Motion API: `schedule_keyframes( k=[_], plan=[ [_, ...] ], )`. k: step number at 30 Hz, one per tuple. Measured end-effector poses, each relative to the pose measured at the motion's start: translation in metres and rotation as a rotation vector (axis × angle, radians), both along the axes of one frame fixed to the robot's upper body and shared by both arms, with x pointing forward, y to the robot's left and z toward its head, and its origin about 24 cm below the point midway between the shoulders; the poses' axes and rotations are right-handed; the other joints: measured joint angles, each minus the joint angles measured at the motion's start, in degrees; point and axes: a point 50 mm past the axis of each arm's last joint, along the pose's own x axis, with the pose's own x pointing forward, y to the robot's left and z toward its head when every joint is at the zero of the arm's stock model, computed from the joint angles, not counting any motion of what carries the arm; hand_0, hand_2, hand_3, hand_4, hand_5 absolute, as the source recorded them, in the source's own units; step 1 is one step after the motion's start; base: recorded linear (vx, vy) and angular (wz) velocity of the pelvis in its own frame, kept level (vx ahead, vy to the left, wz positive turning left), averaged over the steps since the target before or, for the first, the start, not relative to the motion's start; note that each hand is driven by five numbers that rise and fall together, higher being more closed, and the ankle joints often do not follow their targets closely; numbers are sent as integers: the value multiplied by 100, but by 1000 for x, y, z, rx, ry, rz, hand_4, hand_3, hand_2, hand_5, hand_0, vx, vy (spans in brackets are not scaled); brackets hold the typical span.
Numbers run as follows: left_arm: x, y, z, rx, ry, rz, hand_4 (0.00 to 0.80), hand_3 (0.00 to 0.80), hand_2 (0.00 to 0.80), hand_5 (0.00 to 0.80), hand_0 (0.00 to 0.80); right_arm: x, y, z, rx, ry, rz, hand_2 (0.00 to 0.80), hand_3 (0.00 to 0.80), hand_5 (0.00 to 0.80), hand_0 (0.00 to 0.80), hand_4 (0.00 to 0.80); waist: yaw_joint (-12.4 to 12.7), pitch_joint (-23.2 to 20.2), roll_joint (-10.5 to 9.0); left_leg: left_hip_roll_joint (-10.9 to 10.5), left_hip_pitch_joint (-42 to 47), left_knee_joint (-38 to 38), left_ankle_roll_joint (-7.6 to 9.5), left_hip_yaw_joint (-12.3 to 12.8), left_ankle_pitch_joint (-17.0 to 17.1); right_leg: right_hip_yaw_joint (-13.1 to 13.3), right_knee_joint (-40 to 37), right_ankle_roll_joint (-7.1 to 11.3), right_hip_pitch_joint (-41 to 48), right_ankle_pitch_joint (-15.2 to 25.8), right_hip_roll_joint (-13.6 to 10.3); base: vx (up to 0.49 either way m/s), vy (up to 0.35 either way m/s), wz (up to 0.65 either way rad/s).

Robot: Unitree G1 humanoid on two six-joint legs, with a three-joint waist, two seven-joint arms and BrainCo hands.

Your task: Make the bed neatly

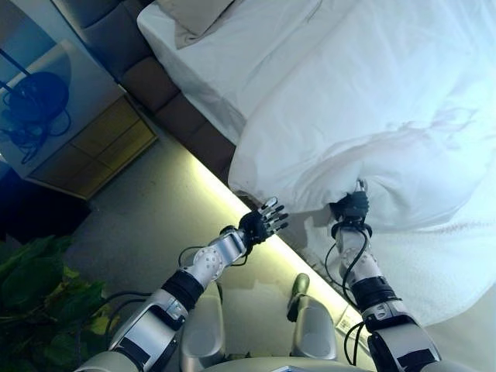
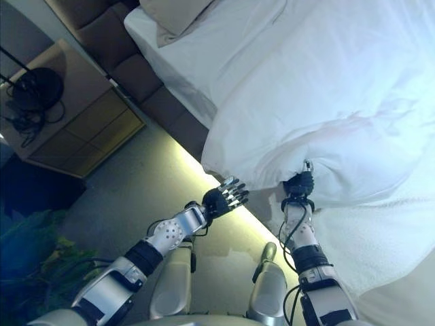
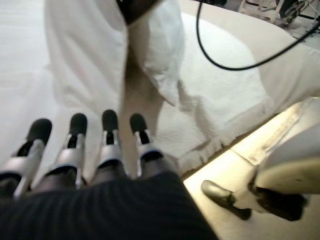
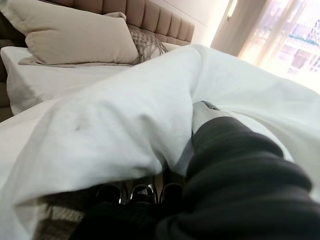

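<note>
the big white rumpled duvet lies over the white-sheeted bed, its near edge bunched. the right hand has its fingers curled into that edge, pinching the cloth. the left hand hovers beside it, fingers straight and spread, holding nothing.

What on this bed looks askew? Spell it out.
The white duvet lies bunched and creased, its edge overhanging the bed's side instead of lying flat. The right hand grips that edge in a fold; the left hand hovers open beside it. The pillow looks tidy.
</note>
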Motion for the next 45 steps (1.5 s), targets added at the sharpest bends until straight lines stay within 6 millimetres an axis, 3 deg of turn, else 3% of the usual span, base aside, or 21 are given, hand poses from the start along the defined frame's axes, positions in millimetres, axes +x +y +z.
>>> schedule_keyframes(
  k=[5,14,20,25,30,36,45],
  plan=[
    [-15,-5,-19,8,115,-54,0,0,0,0,0,1,1,4,-4,4,-1,800,800,800,800,800,-2,9,-14,-12,-17,50,35,-10,-39,2,1,-4,1,-3,-33,-7,0,0],
    [-52,5,-59,19,299,-113,0,0,0,0,0,3,-4,18,-23,-28,-12,800,800,800,800,800,50,97,-16,-16,-220,141,38,-27,-45,-3,85,-7,-188,-10,-52,-7,-33,1],
    [-62,9,-65,-15,326,-154,0,0,0,0,0,3,-12,28,-31,-72,-29,800,800,800,800,800,125,354,-11,-20,-240,205,51,-31,-82,-2,106,-6,-174,-12,-55,0,-6,0],
    [-54,-3,-52,-130,357,-135,0,0,0,0,0,4,-11,33,-30,-96,-26,800,800,800,800,800,104,409,-44,-20,-395,316,49,-73,-103,-3,195,-5,-291,-26,-47,-43,-68,2],
    [-37,-26,-30,-152,339,-119,0,0,0,0,0,10,-6,51,-24,-159,-16,800,800,800,800,800,-36,517,-213,-41,-740,467,63,-96,-94,26,367,-13,-651,-43,-61,-122,14,0],
    [-18,-53,-2,-197,276,-91,0,0,0,0,0,22,8,93,-27,-255,17,800,800,800,800,800,-235,579,-240,-175,-1120,483,167,103,-14,275,463,66,-1196,57,-205,-116,102,-8],
    [-10,-62,12,-279,251,-27,0,0,0,0,0,23,26,114,-104,-289,84,800,800,800,800,800,-494,761,-72,-254,-1104,511,257,488,-86,609,324,165,-1374,188,-315,-7,114,-14]
  ],
)
